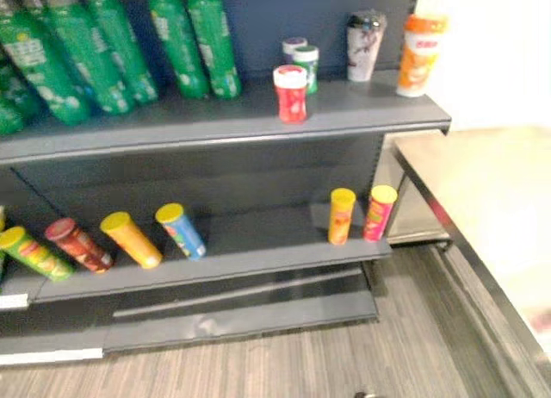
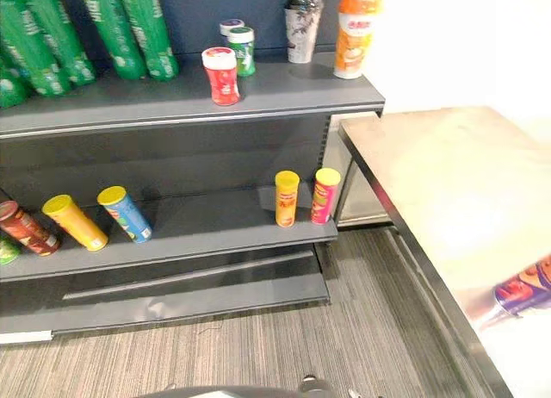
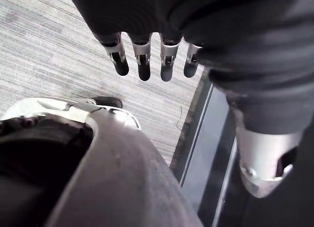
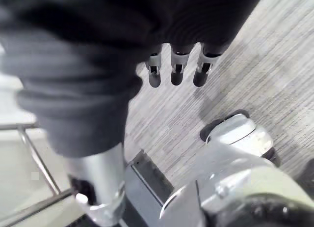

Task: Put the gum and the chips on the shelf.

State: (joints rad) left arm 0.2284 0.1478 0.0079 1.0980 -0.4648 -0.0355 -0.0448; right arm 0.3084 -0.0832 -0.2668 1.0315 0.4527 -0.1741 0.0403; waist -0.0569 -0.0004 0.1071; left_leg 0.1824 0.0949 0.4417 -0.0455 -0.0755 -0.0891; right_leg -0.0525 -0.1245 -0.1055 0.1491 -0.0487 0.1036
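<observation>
Left robot hand point(image 3: 143, 65): hangs over floor point(image 3: 49, 50), fingers straight, holds nothing | right robot hand point(image 4: 176, 72): same | gum jars point(image 1: 291, 93) stand on top shelf point(image 1: 215, 118), chip cans point(image 1: 342, 215) below | one can point(image 2: 522, 292) stands on bench point(image 2: 430, 174), likely next to fetch

The shelf point(image 1: 362, 109) and tabletop point(image 2: 430, 165) are shared by both eye views, seen downward from the head; the floor point(image 3: 44, 50) is faced closely by the wrist views.
</observation>
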